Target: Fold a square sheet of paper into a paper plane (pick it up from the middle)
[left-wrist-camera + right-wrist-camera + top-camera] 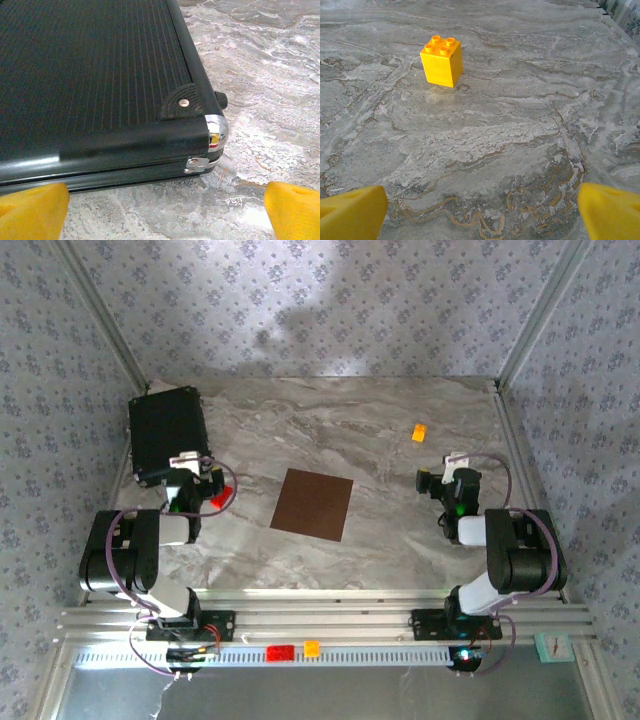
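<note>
A thin, matte, dark brown square sheet of paper point(312, 504) lies flat and unfolded in the middle of the grey marbled table point(380, 540), turned slightly askew to the near edge. Both arms sit well apart from it. The left gripper point(160, 210) is spread wide and empty, its yellow fingertips just near the corner of a ribbed black rectangular case point(90, 75) at the far left. The right gripper point(480, 212) is equally spread and empty, facing a small orange studded block point(441, 60) at the far right.

The paper hugs the table, so a pinch at its middle may skid or crumple it rather than lift it. The left arm could also clip the case corner as it swings out.
</note>
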You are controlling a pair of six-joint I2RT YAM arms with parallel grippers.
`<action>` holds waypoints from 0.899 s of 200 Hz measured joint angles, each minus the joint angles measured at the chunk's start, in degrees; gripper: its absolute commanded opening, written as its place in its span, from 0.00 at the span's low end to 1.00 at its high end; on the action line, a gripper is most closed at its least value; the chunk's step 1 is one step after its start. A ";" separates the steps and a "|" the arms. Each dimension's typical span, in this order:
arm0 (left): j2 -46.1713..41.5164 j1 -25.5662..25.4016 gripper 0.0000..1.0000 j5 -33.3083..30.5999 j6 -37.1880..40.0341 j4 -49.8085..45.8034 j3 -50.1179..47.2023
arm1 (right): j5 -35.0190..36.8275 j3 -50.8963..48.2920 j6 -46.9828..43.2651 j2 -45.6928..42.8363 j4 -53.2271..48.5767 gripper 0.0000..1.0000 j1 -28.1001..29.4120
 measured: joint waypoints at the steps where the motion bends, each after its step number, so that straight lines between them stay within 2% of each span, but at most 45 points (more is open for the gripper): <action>1: 0.00 0.00 1.00 0.02 0.00 0.00 0.00 | -0.02 0.02 -0.02 0.00 0.00 0.99 -0.02; 119: -0.07 0.00 1.00 0.61 0.55 1.55 -0.07 | -1.05 -0.57 -0.44 -0.85 2.40 0.99 -0.31; 145: -1.84 1.27 1.00 1.44 0.15 1.46 -0.79 | -1.05 0.37 0.33 -6.73 -5.05 0.99 -0.11; 180: -7.82 4.11 1.00 1.42 -2.05 -2.27 -0.74 | -1.05 6.27 5.66 -14.73 -19.89 0.99 -3.17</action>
